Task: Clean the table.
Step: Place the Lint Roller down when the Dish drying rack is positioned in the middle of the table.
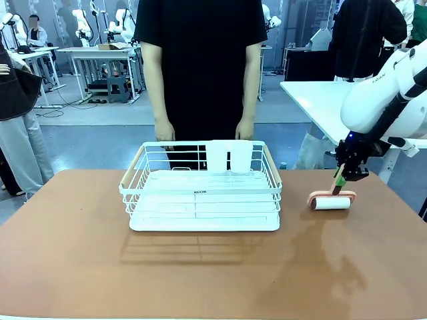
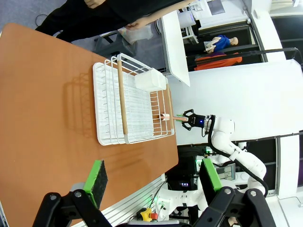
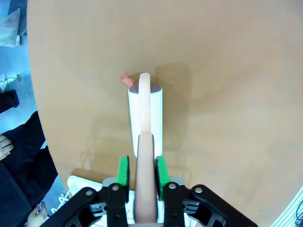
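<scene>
- Reddish-brown table [image 1: 200,273] is seen filling the near foreground of the front view and stretching to the far edge, where a person in black [image 1: 200,60] is stood with both hands hanging by the rack.
- White wire rack [image 1: 200,190] with wooden side rails is placed at the table's middle, toward the far side; a white cup holder [image 1: 229,157] is hung on its far wall.
- At the right, the right gripper [image 1: 341,179] is pointed down at a lint roller [image 1: 331,201] that is laid on the table, well right of the rack.
- From the right wrist, the roller's pinkish handle is seen between the green pads [image 3: 123,170], which are set close on either side; whether they press it cannot be told.
- The left gripper [image 2: 151,177] is held wide open above the table's near edge, with nothing between its fingers.
</scene>
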Tool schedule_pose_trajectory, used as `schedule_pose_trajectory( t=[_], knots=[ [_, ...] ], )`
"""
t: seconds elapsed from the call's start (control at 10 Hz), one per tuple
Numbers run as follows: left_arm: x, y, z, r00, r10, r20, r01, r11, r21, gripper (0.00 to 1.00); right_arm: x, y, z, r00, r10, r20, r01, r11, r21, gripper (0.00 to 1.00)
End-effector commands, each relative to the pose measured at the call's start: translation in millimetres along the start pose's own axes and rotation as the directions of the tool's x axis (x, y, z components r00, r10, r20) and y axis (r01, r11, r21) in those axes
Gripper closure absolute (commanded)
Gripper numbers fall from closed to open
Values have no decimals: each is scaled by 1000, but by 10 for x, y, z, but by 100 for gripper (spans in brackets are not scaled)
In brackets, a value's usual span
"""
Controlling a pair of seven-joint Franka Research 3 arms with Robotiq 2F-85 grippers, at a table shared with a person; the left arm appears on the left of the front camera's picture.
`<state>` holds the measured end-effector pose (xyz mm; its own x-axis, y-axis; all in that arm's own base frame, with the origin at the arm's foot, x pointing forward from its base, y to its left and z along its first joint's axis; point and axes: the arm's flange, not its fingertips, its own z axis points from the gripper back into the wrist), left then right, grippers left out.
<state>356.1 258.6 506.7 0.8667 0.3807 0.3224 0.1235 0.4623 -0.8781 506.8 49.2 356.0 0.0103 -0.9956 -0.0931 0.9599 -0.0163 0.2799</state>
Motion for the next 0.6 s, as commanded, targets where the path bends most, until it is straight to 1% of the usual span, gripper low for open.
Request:
schedule_pose_trajectory(
  t=[0.0,0.2,0.3,0.5],
  knots=[
    [-4,-17,27,1000,-7,6,7,1000,-13,0,-36,33,-39,1000,-12,-6,13,1000,13,47],
    [-4,-17,27,1000,-7,6,7,1000,-13,0,-33,13,-8,1000,-17,5,17,1000,10,13],
    [-4,-17,27,1000,-7,6,7,1000,-13,0,-51,-23,37,1000,-22,9,22,1000,-1,0],
    [-4,-17,27,1000,-7,6,7,1000,-13,0,-88,-174,243,999,-30,21,31,998,-54,0]
  ],
)
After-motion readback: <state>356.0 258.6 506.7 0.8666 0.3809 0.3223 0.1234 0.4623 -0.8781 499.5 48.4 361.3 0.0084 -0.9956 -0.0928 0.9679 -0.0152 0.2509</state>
